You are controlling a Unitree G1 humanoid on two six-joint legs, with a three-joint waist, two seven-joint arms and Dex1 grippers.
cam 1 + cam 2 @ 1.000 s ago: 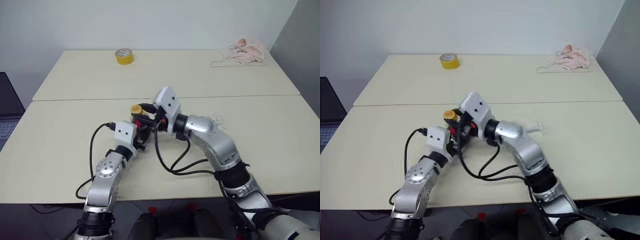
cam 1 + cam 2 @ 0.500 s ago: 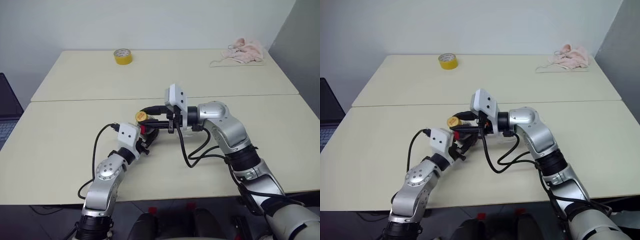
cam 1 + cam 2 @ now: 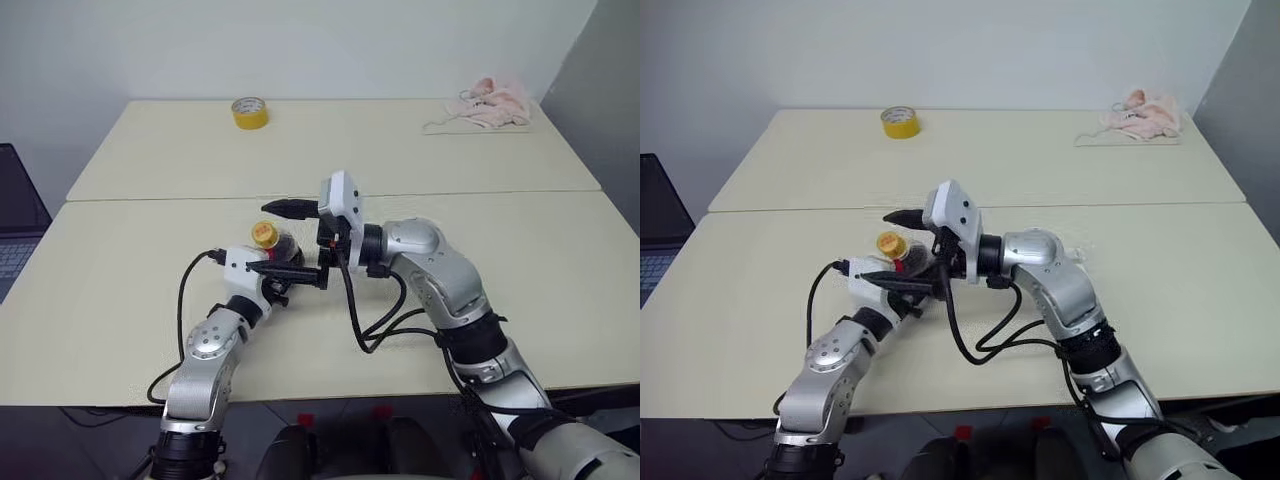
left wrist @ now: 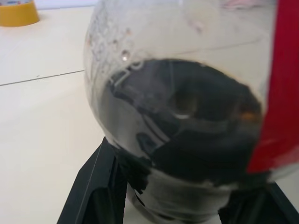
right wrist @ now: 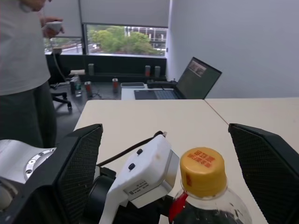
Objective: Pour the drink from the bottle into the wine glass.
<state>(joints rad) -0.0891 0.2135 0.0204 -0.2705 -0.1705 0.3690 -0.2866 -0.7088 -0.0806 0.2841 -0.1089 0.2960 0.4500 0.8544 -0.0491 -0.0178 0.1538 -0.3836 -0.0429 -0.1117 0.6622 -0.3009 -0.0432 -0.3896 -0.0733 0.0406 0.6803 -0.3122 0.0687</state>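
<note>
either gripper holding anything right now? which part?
The left gripper holds the bottle by its round body. The right gripper is open, its fingers either side of the yellow cap, gripping nothing.

Glossy clear plastic bottle (image 4: 187, 107), matt table (image 3: 120, 300), soft pink cloth (image 3: 487, 102).

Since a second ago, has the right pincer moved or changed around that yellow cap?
Yes. The right pincer has opened wide, its fingers now apart either side of the yellow cap.

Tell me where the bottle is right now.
In the left eye view the bottle sits in the left gripper, mid-table, with the right gripper open around its yellow cap.
</note>
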